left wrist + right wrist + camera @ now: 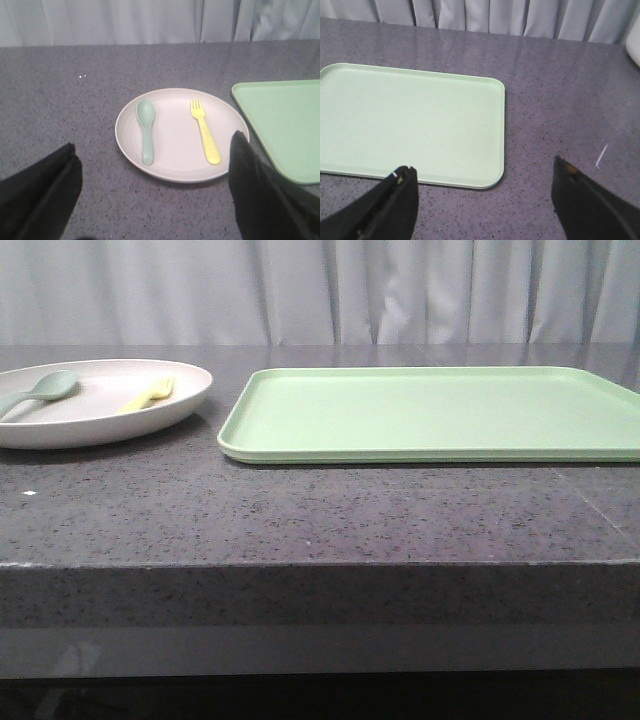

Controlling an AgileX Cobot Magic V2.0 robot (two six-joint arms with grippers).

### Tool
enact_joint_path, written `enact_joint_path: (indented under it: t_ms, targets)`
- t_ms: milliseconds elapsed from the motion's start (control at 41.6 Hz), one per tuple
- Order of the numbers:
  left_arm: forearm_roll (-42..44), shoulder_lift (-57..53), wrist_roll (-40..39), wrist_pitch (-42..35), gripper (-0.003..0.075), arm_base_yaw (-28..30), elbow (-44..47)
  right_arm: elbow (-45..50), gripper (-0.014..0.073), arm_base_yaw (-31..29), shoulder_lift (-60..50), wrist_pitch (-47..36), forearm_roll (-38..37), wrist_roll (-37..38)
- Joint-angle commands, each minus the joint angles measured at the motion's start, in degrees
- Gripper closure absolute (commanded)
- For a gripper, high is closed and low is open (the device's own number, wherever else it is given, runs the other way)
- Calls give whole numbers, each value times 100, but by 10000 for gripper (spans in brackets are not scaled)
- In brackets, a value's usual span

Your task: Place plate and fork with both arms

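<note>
The cream-white plate (60,425) sits at the far left of the dark stone table; it also shows in the left wrist view (175,167). On it lie the pale-yellow fork (150,395) (205,131) and a grey-green spoon (40,392) (146,129). My left gripper (155,150) is open and empty, hanging above the table just short of the plate's near rim. My right gripper (482,167) is open and empty, above bare table by the near right corner of the light-green tray (410,120). Neither gripper shows in the front view.
The flat light-green tray (440,410) lies right of the plate, its edge close to the plate's rim (280,125). The table's front edge (320,565) runs across the front view. A grey curtain hangs behind the table.
</note>
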Motion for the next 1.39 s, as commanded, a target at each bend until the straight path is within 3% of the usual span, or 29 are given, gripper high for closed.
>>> enact_joint_path:
  t_ms: [0, 288, 456, 552, 792, 936, 1224, 1369]
  targets:
    - [110, 439, -65, 82, 134, -2, -447, -167, 21, -33, 74, -453, -70, -31]
    - [290, 2041, -65, 1080, 134, 9, -1222, -167, 21, -33, 74, -453, -70, -31]
    - [188, 3069, -29, 1266, 134, 383, -1527, -167, 21, -33, 74, -453, -70, -31]
    - [-431, 3544, 435, 1249, 134, 770, -1718, -167, 21, -33, 74, -453, -70, -31]
    - [-3044, 4619, 1994, 1148, 135, 1917, -2137, -167, 21, -33, 74, -453, -70, -31]
    - [-3310, 5113, 2040, 1101, 140, 2170, -2413, -167, 21, -33, 74, -453, -70, -31]
    - [-3571, 6019, 2040, 1156, 304, 2157, -3027, -167, 21, -33, 74, -453, -70, -31]
    - [-3675, 6379, 2040, 1196, 338, 2157, -3273, -167, 21, -33, 74, -453, -70, -31]
